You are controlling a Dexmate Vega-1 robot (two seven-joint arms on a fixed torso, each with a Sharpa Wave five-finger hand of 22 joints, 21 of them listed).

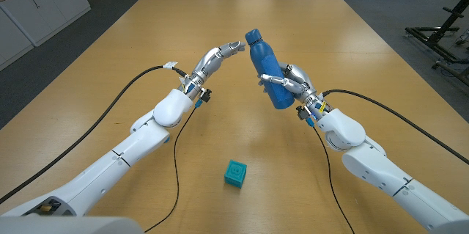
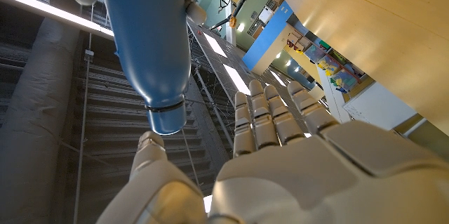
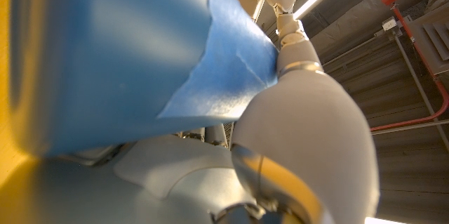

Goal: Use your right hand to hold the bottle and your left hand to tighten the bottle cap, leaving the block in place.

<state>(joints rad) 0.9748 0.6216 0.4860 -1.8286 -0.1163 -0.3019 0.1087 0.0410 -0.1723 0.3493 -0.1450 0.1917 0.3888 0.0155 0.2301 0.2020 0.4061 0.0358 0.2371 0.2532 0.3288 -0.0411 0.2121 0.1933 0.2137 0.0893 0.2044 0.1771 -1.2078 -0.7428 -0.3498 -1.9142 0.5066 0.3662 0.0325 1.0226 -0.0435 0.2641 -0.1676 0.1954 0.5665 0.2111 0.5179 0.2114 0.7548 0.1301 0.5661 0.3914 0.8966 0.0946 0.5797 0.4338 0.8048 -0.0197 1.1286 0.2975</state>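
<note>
Blue and smooth-walled, the bottle (image 1: 266, 67) looks rigid and probably slick, so a firm wrap round its lower body suits it; the right hand (image 1: 291, 84) grips it there, tilted above the table (image 1: 352, 50). Its cap (image 1: 251, 37) wants a fingertip pinch. Just beside it, the left hand (image 1: 214, 59) holds nothing, fingers apart. The teal block (image 1: 235, 173) sits near the front edge.
</note>
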